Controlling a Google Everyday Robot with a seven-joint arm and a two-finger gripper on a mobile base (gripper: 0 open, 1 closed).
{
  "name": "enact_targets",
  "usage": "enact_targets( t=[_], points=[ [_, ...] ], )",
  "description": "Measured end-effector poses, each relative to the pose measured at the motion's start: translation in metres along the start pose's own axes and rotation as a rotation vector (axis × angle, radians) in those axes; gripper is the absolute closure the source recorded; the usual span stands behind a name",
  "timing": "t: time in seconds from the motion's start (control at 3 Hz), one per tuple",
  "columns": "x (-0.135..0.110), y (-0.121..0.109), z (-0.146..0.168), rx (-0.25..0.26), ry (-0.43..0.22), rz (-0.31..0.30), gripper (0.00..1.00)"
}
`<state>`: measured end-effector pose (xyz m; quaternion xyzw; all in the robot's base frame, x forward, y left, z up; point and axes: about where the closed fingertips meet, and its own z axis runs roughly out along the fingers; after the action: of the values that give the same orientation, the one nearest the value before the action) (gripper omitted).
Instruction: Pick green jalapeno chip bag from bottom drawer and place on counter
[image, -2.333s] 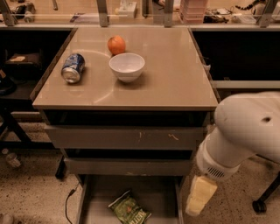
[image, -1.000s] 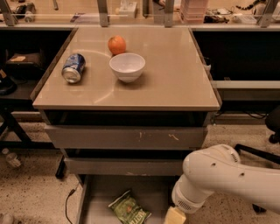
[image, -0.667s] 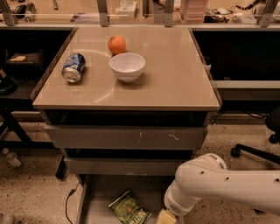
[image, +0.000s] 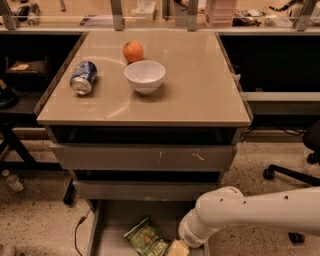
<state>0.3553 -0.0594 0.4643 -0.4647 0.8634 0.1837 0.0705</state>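
Hand (image: 178, 248) low in the grey metal bottom drawer (image: 112, 220) — just beside the crinkly green chip bag (image: 146, 238).
Bag lies on the drawer floor, below the glossy beige worktop (image: 200, 85) — the hand's grip cannot be told.

One arm (image: 260, 207), glossy white: a thick, smooth, rounded tubular shell. Small dark dots (holes or screws, cannot tell which) were scattered along its upper face. The wrist end was a bulbous white joint closing in a ringed collar. The gripper (image: 177, 248) was pale cream-yellow and blocky, cut by the view's lower edge, over the bottom drawer (image: 115, 220).
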Motion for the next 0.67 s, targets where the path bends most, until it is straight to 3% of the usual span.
enact_targets(
  t=[0.33, 0.67],
  points=[
    [0.001, 0.001, 0.005, -0.013, 0.002, -0.005, 0.00],
    [-0.001, 0.001, 0.025, -0.065, -0.020, -0.016, 0.00]
  ],
)
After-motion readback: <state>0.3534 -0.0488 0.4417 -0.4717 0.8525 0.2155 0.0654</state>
